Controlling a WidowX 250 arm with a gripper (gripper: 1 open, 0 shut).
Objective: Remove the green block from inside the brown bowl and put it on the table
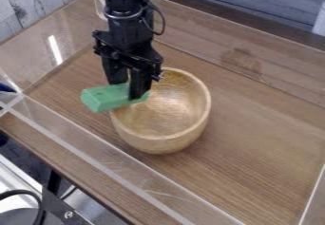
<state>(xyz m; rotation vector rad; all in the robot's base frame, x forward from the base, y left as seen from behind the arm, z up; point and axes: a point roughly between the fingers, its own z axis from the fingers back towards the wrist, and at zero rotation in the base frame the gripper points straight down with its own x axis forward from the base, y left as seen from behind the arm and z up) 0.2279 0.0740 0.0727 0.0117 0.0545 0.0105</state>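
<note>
Camera view, single arm over a wood-grain surface [254, 115] edged by clear acrylic walls [51, 53].
Gripper [129, 88]: black, pointing straight down, clenched on the green block [108, 98].
Green block: held at its right end, outside the bowl at the rim's 9 o'clock side, tilted slightly; whether it touches the surface cannot be told.
Brown bowl [162, 115]: light wood, upright, central on the surface, interior bare.
</note>
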